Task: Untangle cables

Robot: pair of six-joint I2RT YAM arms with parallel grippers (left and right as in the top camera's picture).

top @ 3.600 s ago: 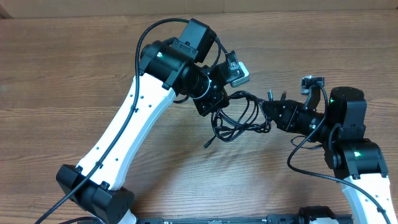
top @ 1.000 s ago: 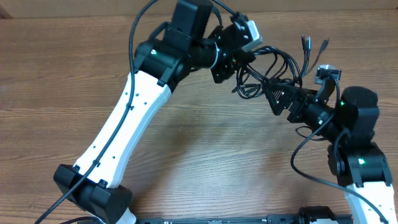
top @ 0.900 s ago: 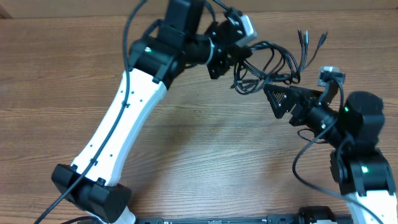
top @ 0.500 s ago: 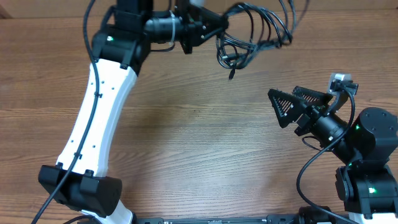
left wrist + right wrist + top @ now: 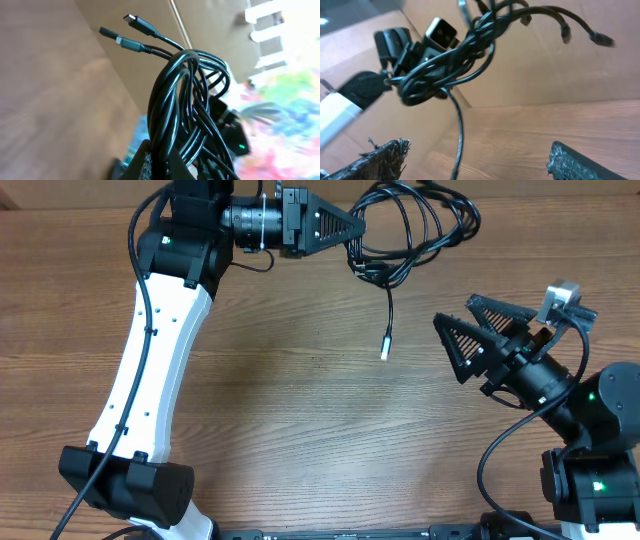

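Observation:
The cables [image 5: 412,222] are a knotted bundle of thin black cords held up over the table's far edge, with my left gripper [image 5: 352,230] shut on them. One cord hangs down from the knot to a silver plug tip [image 5: 385,350]. In the left wrist view the bundle [image 5: 182,95] rises from between the fingers, with two plug tips [image 5: 131,20] at the top. My right gripper [image 5: 456,312] stands open and empty, right of the hanging cord and apart from it. In the right wrist view the bundle [image 5: 445,65] hangs ahead, and the loose cord [image 5: 458,135] drops between the fingers [image 5: 382,159].
The wooden table [image 5: 300,430] lies under both arms. The left arm [image 5: 150,370] reaches from the front left to the far edge. A pale wall [image 5: 530,70] stands behind the table. The right arm's base [image 5: 590,470] is at the front right.
The left gripper has carried the bundle up and back, away from the right gripper. The right gripper has moved up. One cord now hangs lower from the knot.

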